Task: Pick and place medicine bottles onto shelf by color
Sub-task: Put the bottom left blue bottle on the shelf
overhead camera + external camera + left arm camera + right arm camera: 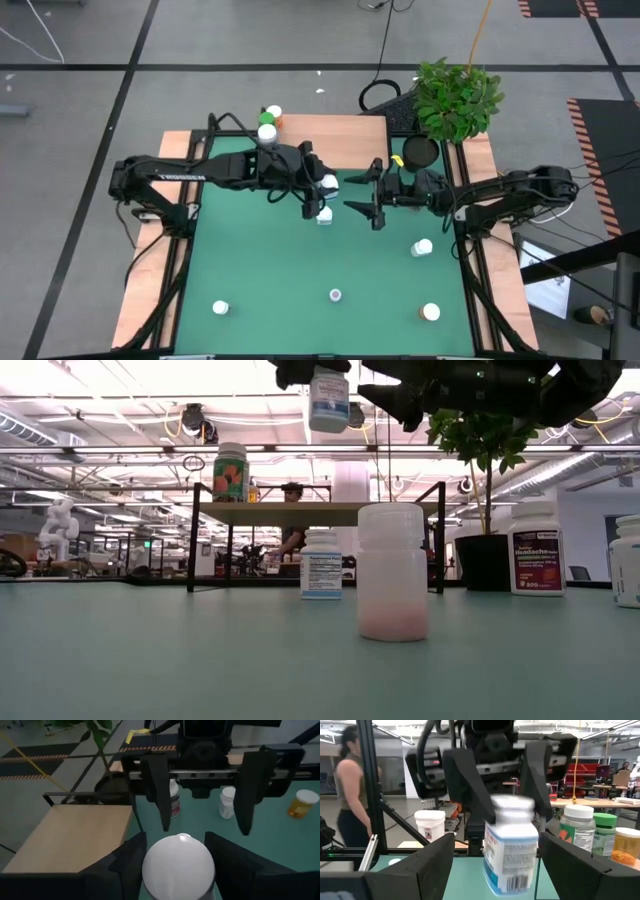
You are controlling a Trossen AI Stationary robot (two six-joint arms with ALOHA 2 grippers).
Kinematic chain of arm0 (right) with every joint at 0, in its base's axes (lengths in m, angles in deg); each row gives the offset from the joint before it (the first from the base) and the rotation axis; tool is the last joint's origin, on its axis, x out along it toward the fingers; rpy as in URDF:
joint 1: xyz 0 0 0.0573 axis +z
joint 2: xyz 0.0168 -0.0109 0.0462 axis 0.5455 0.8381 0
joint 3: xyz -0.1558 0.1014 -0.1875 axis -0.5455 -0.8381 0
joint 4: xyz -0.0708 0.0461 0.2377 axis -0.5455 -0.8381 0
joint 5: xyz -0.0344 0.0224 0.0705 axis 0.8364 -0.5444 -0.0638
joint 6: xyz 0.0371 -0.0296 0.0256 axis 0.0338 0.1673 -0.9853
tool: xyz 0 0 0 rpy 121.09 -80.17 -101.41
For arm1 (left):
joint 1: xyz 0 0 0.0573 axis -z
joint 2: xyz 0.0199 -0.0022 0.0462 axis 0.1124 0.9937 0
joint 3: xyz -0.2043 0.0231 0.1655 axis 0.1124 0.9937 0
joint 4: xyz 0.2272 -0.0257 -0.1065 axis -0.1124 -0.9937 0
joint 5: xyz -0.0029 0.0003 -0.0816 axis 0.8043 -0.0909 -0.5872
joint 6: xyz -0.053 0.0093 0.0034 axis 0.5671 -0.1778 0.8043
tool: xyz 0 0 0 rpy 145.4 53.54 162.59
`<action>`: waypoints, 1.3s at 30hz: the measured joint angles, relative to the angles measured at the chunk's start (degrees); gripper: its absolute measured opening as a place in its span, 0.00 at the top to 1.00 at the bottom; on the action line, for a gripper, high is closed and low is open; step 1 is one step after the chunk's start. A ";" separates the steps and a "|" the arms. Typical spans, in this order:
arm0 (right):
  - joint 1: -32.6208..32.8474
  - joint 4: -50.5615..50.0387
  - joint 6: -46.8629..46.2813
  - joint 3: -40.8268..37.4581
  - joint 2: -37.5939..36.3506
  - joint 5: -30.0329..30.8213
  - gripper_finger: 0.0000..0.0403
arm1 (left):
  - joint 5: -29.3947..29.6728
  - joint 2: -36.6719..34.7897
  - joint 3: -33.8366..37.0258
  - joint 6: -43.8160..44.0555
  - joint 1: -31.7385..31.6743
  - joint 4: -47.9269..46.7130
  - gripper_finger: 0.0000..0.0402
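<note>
High view — three bottles (270, 121) on shelf (340, 135), five on mat (270, 270).

We see a white-capped bottle (511, 847) with a blue-and-white label. The mat (270, 270) is green, the shelf (335, 135) light wood

Grey floor (250, 40) crossed by dark tape lines surrounds the rig. Ceiling strip lights (120, 450) run over an open workshop. Beyond both grippers, a person (350, 795) stands beside distant benches (600, 802).
</note>
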 joint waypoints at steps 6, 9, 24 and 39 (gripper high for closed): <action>0.02 -0.03 0.09 0.00 0.19 -0.10 0.30 | -0.09 -0.07 2.35 0.59 0.06 4.25 0.56; 0.02 -0.15 0.09 0.00 0.22 -0.14 0.30 | -0.09 -0.05 2.71 0.57 0.60 5.41 0.56; 0.07 -0.29 -0.27 -0.02 0.19 -0.21 0.30 | -0.13 -0.07 2.80 -0.93 2.58 6.90 0.56; 1.90 -0.77 0.50 1.07 0.22 -1.13 0.30 | -0.15 -0.07 2.77 -1.51 2.66 8.51 0.56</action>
